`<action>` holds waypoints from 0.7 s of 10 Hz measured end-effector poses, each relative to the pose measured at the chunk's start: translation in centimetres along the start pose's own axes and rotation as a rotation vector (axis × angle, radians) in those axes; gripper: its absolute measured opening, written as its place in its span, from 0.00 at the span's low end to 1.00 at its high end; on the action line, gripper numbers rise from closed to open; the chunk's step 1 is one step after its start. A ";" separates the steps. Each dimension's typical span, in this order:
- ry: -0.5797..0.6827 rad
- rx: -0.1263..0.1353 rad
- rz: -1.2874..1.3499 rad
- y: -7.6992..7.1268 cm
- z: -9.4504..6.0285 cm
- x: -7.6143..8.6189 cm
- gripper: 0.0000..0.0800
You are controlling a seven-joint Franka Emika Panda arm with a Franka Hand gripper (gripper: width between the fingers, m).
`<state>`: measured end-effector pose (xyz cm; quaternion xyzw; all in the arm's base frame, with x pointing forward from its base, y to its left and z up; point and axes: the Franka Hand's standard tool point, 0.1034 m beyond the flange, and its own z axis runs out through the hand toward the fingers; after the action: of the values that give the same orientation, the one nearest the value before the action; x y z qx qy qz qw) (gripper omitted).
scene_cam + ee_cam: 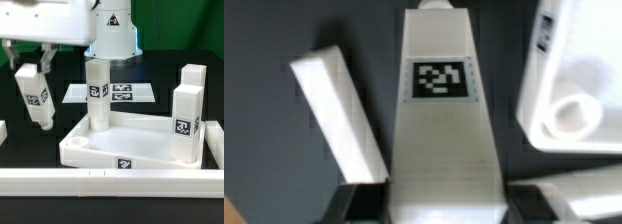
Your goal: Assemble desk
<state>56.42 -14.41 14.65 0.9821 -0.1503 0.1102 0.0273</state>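
1. Exterior view: The white plastic rectangular tabletop (120, 148) with raised rim lies tray-side up on the black table, against the long low white rail (110, 181).
2. Exterior view: One white blocky square-section leg (97, 95) stands upright in the tabletop's far corner toward the exterior view's left. A second leg (186, 122) stands at the corner toward the exterior view's right. A third white block (194, 78) stands behind that corner; whether it touches the tabletop I cannot tell.
3. Exterior view: My gripper (32, 62) hangs well off the tabletop toward the exterior view's left, pinching a tagged white carried leg (36, 97), tilted and clear of the table.
4. Exterior view: The marker board (110, 93) lies flat beyond the tabletop.
5. Wrist view: My jaws are clamped on the carried leg's upper end. A side piece of the low white rail (335, 115) lies beside it on the table. A round corner socket (571, 117) of the tabletop shows apart from the carried leg.
6. Hazard: The tilt may jam the leg end on the socket edge.
7. Hazard: A low traverse may strike the raised rim or the standing leg.
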 end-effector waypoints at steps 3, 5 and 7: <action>0.005 0.019 0.003 -1.5 -1.1 0.5 0.36; 0.003 0.018 0.002 -1.6 -1.0 0.4 0.36; 0.003 0.037 0.016 -3.4 -1.8 1.1 0.36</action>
<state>58.07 -11.30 16.62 0.9810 -0.1560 0.1149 0.0083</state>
